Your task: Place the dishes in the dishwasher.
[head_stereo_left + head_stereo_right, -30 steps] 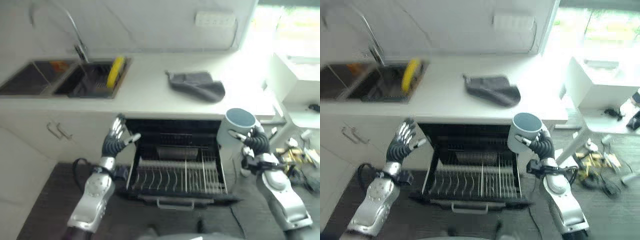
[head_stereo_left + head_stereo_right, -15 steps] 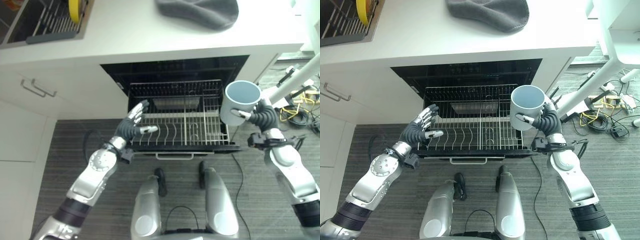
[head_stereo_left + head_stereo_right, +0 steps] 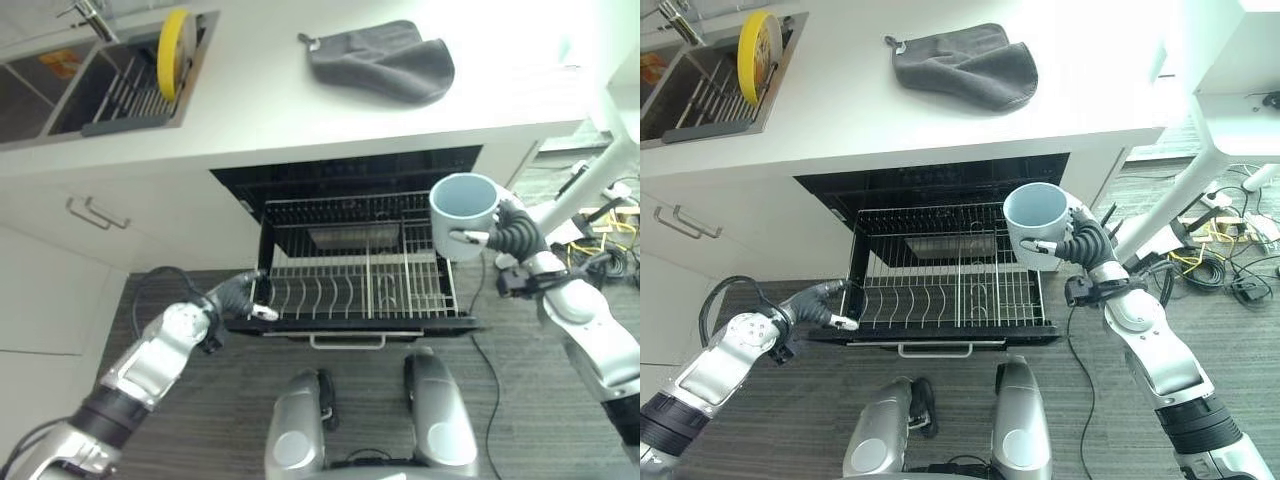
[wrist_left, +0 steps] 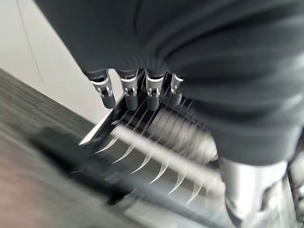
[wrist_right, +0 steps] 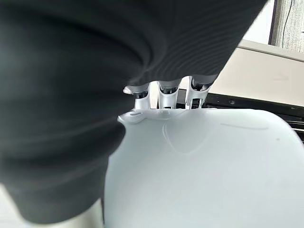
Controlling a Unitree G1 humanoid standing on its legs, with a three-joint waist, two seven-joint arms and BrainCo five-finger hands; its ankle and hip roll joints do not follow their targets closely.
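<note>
Left hand (image 3: 818,303): at the rack's 9 o'clock edge, fingers spread by its side rail, not gripping it.
Rack (image 3: 940,290): pulled out, empty of dishes.
Right hand (image 3: 1080,243): at the rack's 3 o'clock, fingers wrapped round the mug (image 3: 1033,223), held upright above the right edge.
Doing it well: tip the mug mouth-down, lower it between the prongs, steady the rack meanwhile.
Plate (image 3: 757,42): yellow, waiting in the sink (image 3: 680,95) at 11 o'clock.

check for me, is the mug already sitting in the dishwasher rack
No, the right hand holds the mug upright in the air above the rack's right side.
</note>
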